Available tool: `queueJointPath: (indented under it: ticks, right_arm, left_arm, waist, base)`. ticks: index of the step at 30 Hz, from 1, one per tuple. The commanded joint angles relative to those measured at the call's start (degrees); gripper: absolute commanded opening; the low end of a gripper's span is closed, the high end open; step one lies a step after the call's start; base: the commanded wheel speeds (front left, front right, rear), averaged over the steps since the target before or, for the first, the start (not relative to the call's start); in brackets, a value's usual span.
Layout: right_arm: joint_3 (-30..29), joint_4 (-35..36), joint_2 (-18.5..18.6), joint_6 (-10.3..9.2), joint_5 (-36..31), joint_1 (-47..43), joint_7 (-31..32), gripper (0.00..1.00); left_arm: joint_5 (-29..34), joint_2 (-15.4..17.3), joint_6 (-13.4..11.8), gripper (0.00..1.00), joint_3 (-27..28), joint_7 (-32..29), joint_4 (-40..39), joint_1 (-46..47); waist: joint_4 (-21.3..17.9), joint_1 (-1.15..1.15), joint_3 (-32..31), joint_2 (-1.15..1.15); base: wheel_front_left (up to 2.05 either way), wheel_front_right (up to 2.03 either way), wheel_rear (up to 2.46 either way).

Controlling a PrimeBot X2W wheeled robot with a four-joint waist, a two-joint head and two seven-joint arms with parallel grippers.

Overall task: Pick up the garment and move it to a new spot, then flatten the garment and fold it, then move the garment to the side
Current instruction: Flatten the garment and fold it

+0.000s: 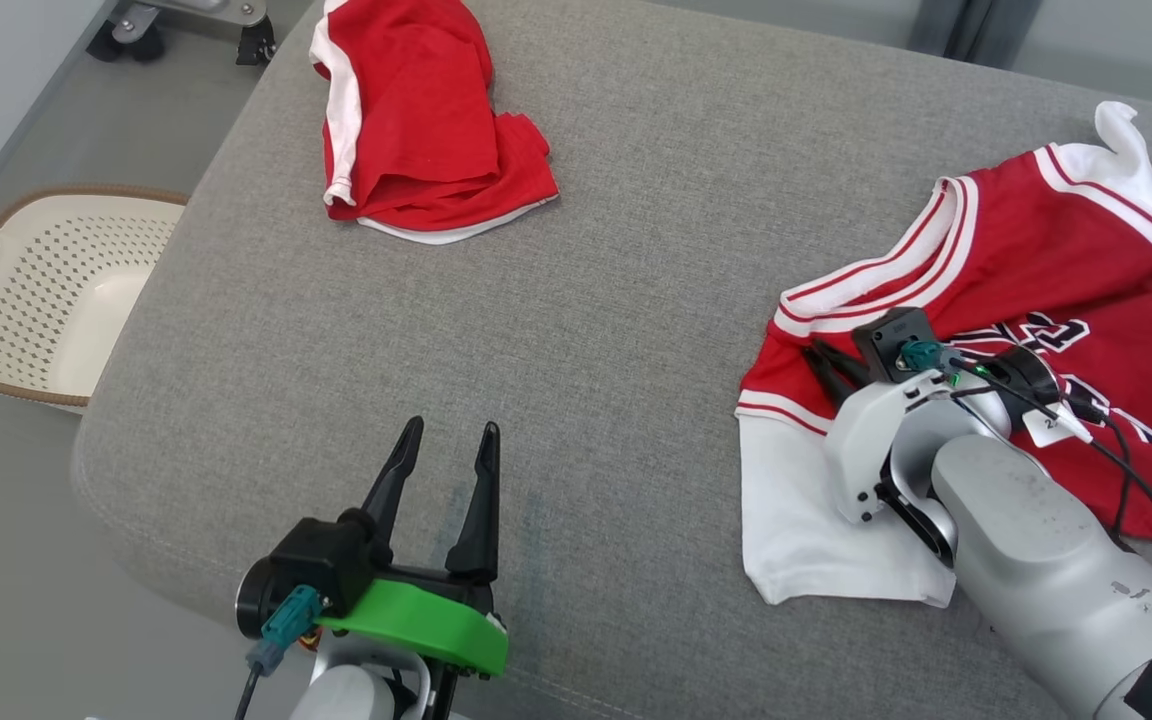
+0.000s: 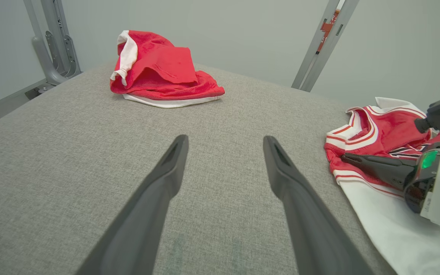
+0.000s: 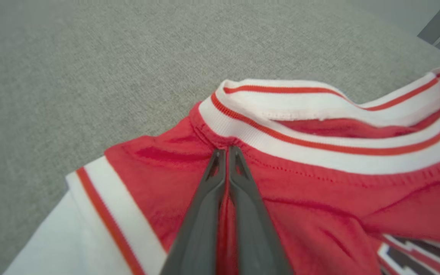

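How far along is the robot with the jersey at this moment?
Done: nothing visibly. In hand: the right gripper is shut on the jersey beside its collar. Remaining: moving, flattening, folding, setting aside; the jersey lies rumpled, and the left gripper is open over the cushion.

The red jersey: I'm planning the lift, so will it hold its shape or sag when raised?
Likely floppy: the red jersey lies creased and rumpled. Pinched by the right gripper at one shoulder, the rest would probably hang and drag. Probably light, being thin cloth.
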State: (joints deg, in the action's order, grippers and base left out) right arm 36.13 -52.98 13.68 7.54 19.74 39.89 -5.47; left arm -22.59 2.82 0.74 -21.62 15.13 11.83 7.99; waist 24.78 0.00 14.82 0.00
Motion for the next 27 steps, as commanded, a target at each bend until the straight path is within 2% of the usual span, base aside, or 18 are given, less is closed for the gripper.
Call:
queueJointPath:
  ticks: [1,10,19,20,22,27]
  right_arm:
    - [0.67,-1.15,0.12,-0.09,0.42,0.68,-0.16,0.0]
    - [0.43,-3.5,-1.25,-0.09,-0.56,8.5,-6.61,0.0]
    - [-0.26,-7.62,-2.94,-0.09,-4.9,16.29,-9.27,0.0]
    - [0.24,-8.65,-3.06,-0.09,-6.0,16.92,-9.3,0.15]
    - [0.8,-10.14,-4.16,-0.09,-6.55,17.16,-9.41,1.0]
    - [0.8,-11.37,-5.71,-0.09,-5.82,15.36,-9.66,1.0]
  left_arm:
    - [-0.36,0.14,-0.31,1.0,0.05,0.02,-0.09,0.9]
    - [-0.79,0.14,-0.32,1.0,-0.99,0.02,-0.21,1.47]
    - [-1.24,0.14,-0.53,1.0,-1.53,0.02,-0.16,1.87]
    - [-1.25,0.14,-0.61,1.0,-1.46,0.02,-0.09,1.81]
    - [-1.05,0.14,-0.71,1.0,-1.23,0.02,0.03,1.44]
    - [0.04,0.15,-0.51,1.0,-0.02,0.02,0.1,1.37]
  waist:
    - [0.01,0.0,0.16,0.0]
    - [1.13,0.0,0.94,0.0]
    - [2.57,0.0,1.54,0.0]
    - [2.51,0.0,1.45,0.0]
    - [2.08,0.0,1.11,0.0]
    - [-0.56,0.0,-0.02,0.0]
  base:
    - [0.0,0.0,0.0]
    - [0.0,0.0,0.0]
    - [0.0,0.0,0.0]
    - [0.0,0.0,0.0]
    - [0.0,0.0,0.0]
    - [0.0,0.0,0.0]
